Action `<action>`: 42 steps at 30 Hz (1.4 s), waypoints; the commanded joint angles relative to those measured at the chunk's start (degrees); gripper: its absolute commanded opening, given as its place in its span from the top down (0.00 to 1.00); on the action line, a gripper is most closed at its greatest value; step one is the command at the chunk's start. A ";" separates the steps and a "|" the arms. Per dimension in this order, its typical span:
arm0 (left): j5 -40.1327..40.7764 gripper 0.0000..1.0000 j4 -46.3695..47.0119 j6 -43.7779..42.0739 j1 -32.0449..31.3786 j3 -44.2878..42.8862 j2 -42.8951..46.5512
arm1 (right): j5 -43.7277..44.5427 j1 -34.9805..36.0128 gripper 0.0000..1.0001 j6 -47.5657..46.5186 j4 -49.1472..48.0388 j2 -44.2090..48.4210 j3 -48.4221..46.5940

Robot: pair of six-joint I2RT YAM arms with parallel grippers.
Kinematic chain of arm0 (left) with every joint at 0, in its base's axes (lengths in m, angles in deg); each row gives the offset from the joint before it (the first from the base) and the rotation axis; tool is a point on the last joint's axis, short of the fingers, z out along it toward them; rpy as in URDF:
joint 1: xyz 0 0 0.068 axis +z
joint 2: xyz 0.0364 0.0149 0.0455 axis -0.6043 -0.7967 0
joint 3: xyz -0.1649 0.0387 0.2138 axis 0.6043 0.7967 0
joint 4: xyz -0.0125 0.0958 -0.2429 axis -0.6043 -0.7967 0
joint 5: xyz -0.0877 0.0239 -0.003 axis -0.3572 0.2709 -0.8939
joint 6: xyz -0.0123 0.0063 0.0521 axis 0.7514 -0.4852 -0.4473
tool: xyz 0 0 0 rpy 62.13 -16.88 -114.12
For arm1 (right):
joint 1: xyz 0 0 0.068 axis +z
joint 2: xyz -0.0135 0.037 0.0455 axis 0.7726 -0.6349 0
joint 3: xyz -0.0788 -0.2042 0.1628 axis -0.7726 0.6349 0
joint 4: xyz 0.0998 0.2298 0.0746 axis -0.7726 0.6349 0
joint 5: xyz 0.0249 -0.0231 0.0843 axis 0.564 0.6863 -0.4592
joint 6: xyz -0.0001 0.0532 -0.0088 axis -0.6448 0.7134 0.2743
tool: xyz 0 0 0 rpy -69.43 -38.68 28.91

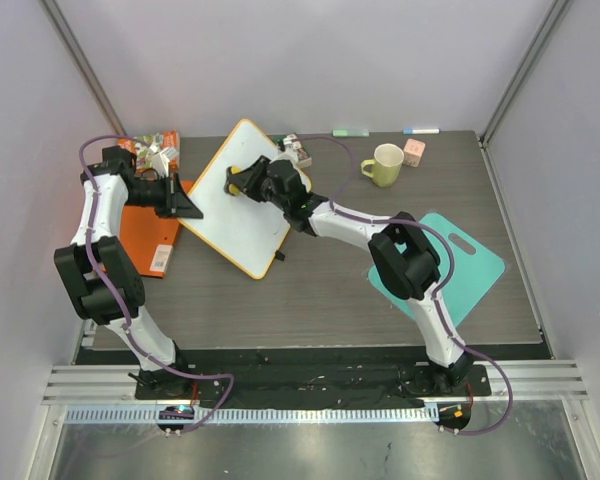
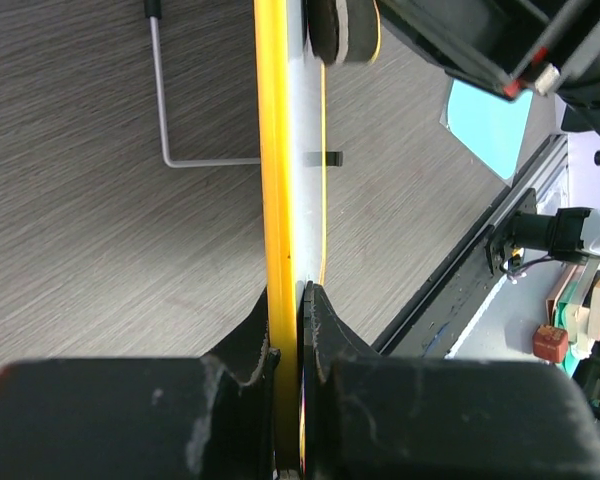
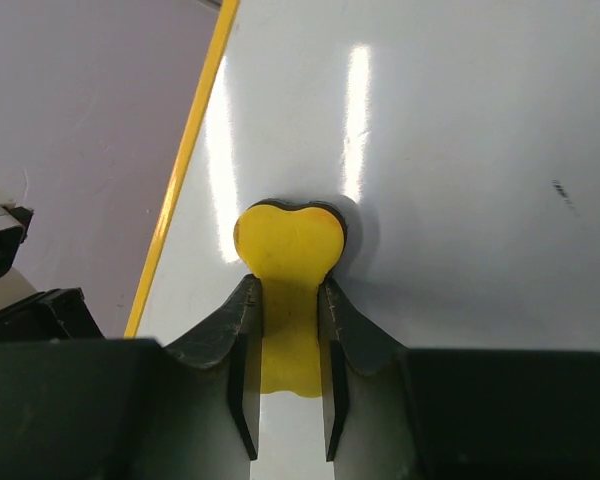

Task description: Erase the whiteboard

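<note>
The whiteboard (image 1: 242,215), white with a thin orange frame, lies tilted at the back middle of the table. My left gripper (image 1: 188,205) is shut on its left edge; in the left wrist view the frame (image 2: 272,150) runs edge-on between my jaws (image 2: 288,300). My right gripper (image 1: 242,183) is shut on a yellow bone-shaped eraser (image 3: 288,250) and presses it flat on the board's white face (image 3: 450,150) near the upper left part. A few faint dark marks (image 3: 560,190) show at the right of the board.
An orange folder (image 1: 152,232) lies under my left arm. A teal cutting board (image 1: 460,262) lies at the right. A yellow-green mug (image 1: 385,164), a pink cube (image 1: 413,151), small boxes (image 1: 298,152) and markers (image 1: 350,132) stand along the back edge.
</note>
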 commanded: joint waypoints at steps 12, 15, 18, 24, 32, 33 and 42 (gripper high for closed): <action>8.08 1.00 5.13 -11.68 -2.64 1.74 2.99 | 6.23 -7.07 0.99 0.22 16.72 1.71 19.17; 7.91 1.00 5.22 -11.77 -2.64 2.00 3.08 | 2.81 -6.81 0.99 -1.18 15.24 1.62 19.96; 7.90 1.00 5.39 -11.68 -2.64 2.18 3.26 | -2.03 -5.23 0.99 -4.78 13.47 2.06 21.45; 7.47 1.00 5.66 -11.59 -2.64 2.44 3.17 | -2.91 -0.84 0.99 -2.77 12.25 4.52 28.29; 7.38 1.00 5.74 -11.51 -2.64 2.53 3.78 | -2.03 4.53 0.99 -0.22 9.87 7.33 34.55; 7.46 1.00 5.66 -11.50 -2.64 2.53 3.87 | -1.86 5.14 0.99 0.39 9.78 7.42 34.55; 7.64 1.00 5.13 -11.94 -2.64 2.44 3.96 | -0.54 7.26 0.99 0.84 5.13 7.33 34.91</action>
